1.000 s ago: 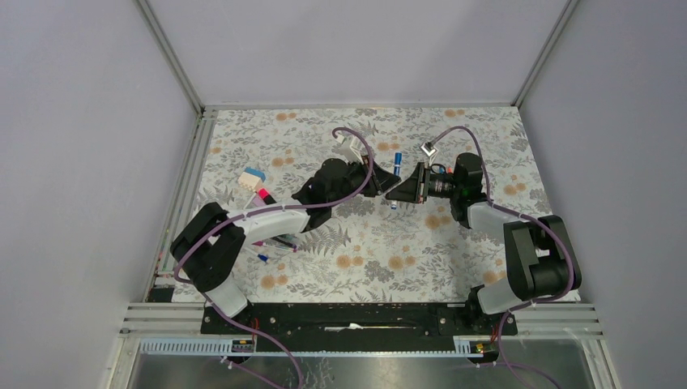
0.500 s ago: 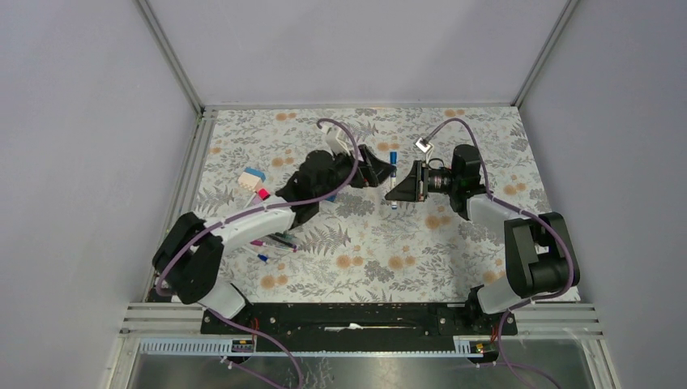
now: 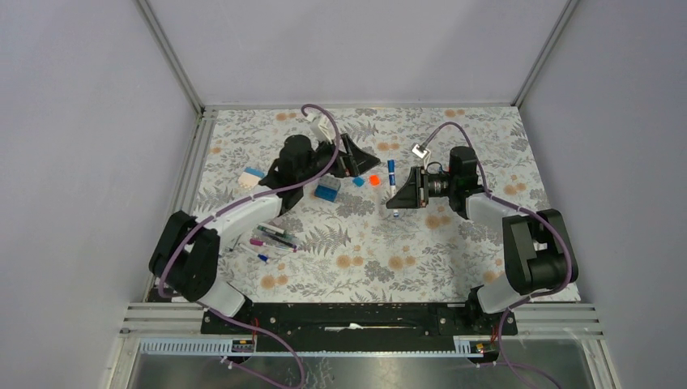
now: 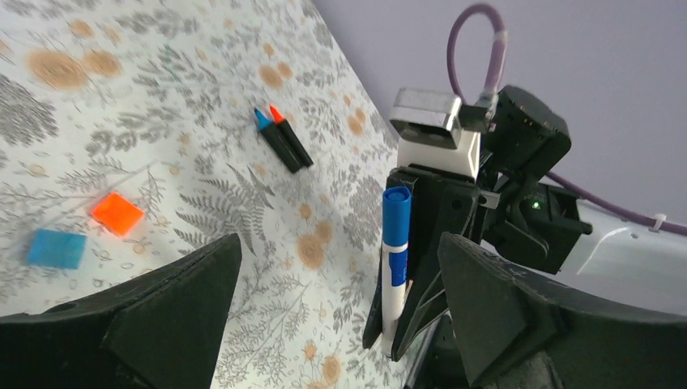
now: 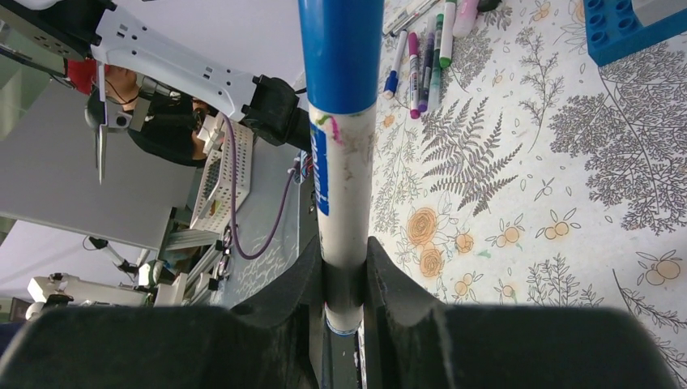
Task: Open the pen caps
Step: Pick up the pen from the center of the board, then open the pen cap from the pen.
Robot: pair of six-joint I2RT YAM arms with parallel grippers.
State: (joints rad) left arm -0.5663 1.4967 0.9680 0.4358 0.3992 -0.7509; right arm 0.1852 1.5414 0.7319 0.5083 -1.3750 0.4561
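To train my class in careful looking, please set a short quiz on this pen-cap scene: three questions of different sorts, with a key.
1. True or false: the left jaws are shut on a cap.
2. What do the right jaws hold? A) a blue-capped marker B) a screwdriver C) a sponge
3. Fill in: beside the loose blue cap on the cloth lies an ______ cap.
Key: 1 false, they stand open and empty. 2 A. 3 orange: the orange cap.
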